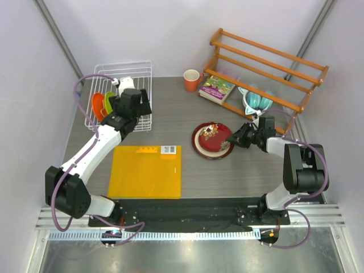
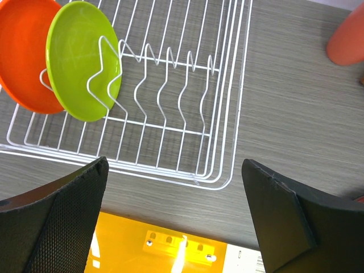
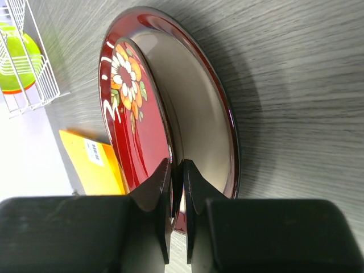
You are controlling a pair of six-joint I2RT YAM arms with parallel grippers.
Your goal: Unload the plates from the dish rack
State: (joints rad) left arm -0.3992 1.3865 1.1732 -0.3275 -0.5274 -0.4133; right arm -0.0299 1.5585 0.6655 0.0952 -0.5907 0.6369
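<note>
fingers (image 3: 158,185) of the right gripper (image 3: 175,182) stand almost together, pinched on the rim of the dark red plate (image 3: 133,122), with only a thin slit between them where the rim passes. the plate is out on the table (image 1: 239,176), at about 3 o'clock from the table's middle in the top view and well apart from the dish rack (image 2: 182,114). the gripper meets it at the plate's own 3 o'clock edge.

the left gripper (image 2: 173,165) is spread wide, its two dark fingers (image 2: 62,216) far apart, holding and touching nothing. it hangs over the rack's 4 o'clock side. the lime green plate (image 2: 79,57) and the orange plate (image 2: 23,57) stand on edge in the rack's wire slots. the green overlaps the orange, and both sit toward 10 o'clock in the left wrist view.

only the right wrist view shows the pinch itself and the flower pattern up close. whether the gripped edge is off the table cannot be told. only the left wrist view shows the row of bent wire dividers running toward 3 o'clock from the two plates. only the top view shows both arms at once, with the rack at 10 o'clock on the table, a yellow sheet (image 1: 147,170) at 7 o'clock and an orange cup (image 1: 192,79) at 12 o'clock.
</note>
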